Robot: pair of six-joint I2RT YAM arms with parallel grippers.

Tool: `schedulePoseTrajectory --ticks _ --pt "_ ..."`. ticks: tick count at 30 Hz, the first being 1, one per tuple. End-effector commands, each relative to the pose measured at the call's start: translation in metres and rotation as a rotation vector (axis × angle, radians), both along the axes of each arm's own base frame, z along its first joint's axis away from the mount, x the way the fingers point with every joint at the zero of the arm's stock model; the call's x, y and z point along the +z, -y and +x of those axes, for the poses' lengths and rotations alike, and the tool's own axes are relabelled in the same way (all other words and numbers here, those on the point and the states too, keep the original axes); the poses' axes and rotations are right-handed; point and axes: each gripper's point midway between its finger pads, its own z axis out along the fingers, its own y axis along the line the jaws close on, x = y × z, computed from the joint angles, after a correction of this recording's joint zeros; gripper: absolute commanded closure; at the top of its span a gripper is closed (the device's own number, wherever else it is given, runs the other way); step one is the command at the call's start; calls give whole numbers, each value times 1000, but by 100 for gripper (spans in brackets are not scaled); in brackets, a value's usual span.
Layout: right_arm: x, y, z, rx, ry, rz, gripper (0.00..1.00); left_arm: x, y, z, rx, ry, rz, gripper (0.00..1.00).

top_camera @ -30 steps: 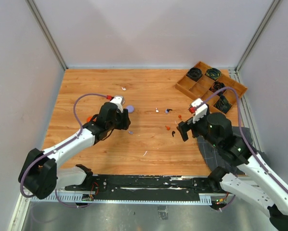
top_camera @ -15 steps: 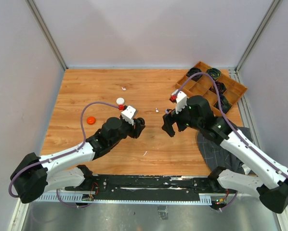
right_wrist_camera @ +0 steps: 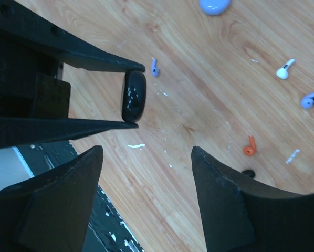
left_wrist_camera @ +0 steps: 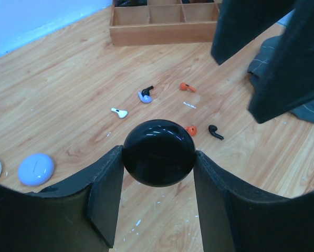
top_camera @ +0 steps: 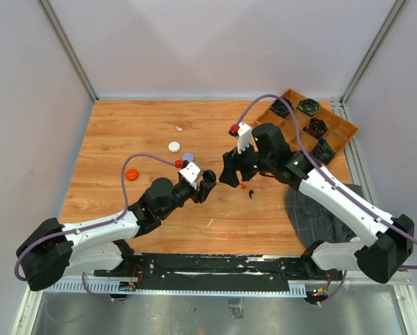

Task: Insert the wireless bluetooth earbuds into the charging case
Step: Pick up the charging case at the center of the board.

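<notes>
A glossy black round charging case (left_wrist_camera: 158, 152) is pinched between the fingers of my left gripper (left_wrist_camera: 158, 160), held above the table; it also shows edge-on in the right wrist view as the charging case (right_wrist_camera: 134, 96). My right gripper (right_wrist_camera: 146, 152) hangs open just right of it, nothing between its jaws. Earbuds lie loose on the wood: a white one (left_wrist_camera: 118, 112), two pale purple ones (left_wrist_camera: 145, 95), two orange ones (left_wrist_camera: 187, 87) (left_wrist_camera: 191, 130) and two black ones (left_wrist_camera: 216, 132). From above, my left gripper (top_camera: 206, 183) and right gripper (top_camera: 228, 176) nearly meet.
A white disc (top_camera: 174, 146), a purple disc (top_camera: 188, 158) and an orange disc (top_camera: 131, 174) lie left of centre. A wooden compartment tray (top_camera: 268, 127) with black coiled bundles stands at the back right. A dark cloth (top_camera: 313, 209) lies under the right arm.
My left arm has carried the black case right, toward the table's middle. My right arm has swung left and forward to meet it, its jaws narrowing a little.
</notes>
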Motion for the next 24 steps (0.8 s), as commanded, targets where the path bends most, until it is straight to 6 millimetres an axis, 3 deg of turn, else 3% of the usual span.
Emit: schedulePoseTrajectory --ticks 1,9,24 --pt "15 -23 -1 40 -61 110 34 15 5 -2 -22 73 -41 67" --pt "12 -37 5 41 -95 160 46 19 10 -3 -37 70 -59 66" --pt "-17 -50 6 46 -164 124 56 22 11 -3 -33 64 -72 66"
